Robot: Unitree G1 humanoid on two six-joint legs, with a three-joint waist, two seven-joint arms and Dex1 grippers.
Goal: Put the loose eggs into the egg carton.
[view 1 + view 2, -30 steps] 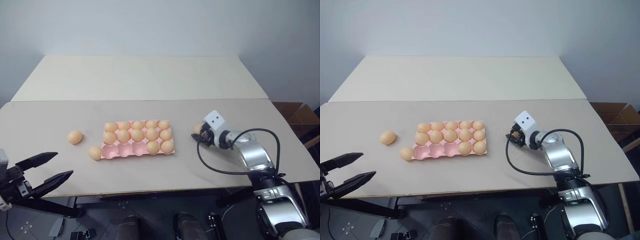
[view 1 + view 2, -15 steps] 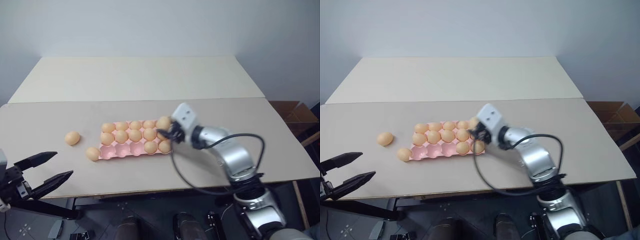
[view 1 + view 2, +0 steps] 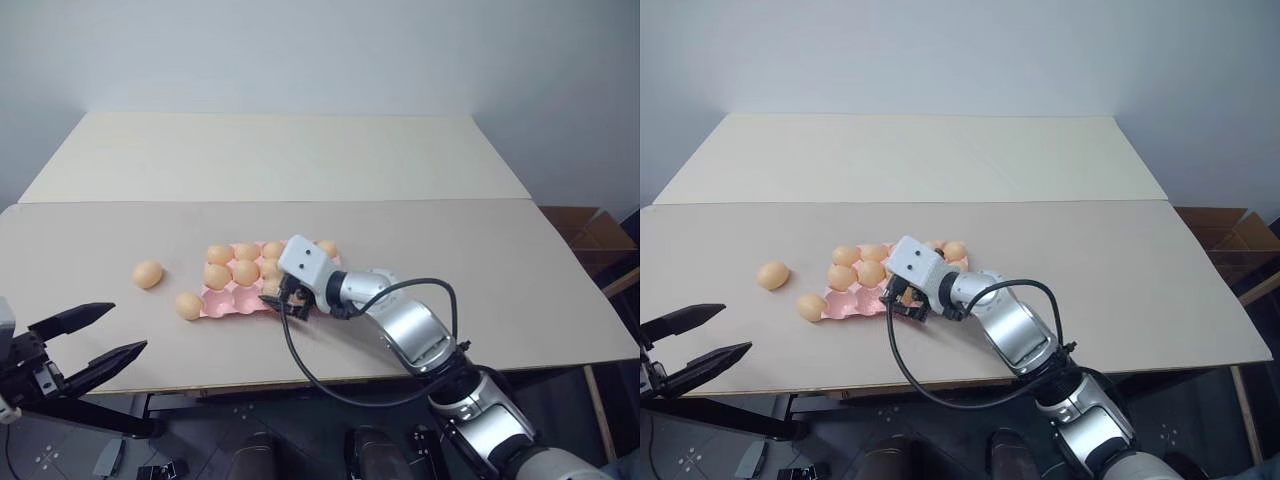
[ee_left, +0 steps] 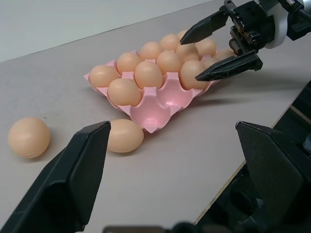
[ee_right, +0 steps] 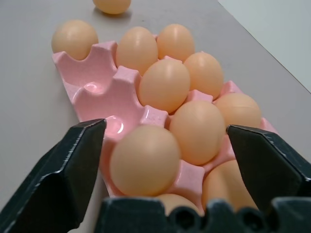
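The pink egg carton (image 3: 232,299) lies mid-table with eggs in most cups and bare cups at its left front. My right gripper (image 3: 286,301) hovers low over the front row, open. In the right wrist view an egg (image 5: 145,160) sits in a front cup between the spread fingers (image 5: 73,165), which stand clear of it. Two loose eggs lie on the table left of the carton, one (image 3: 188,305) against its corner and one (image 3: 147,273) farther left. My left gripper (image 3: 128,328) hangs open off the table's front left edge, holding nothing.
A second, paler table (image 3: 280,155) butts against the far edge. A cardboard box (image 3: 592,230) stands on the floor at the right. A black cable (image 3: 300,365) loops from my right wrist over the front edge.
My right gripper swung left from the table right of the carton to the carton's front row with an egg, then opened; the egg now sits in a cup. The left gripper stayed still.
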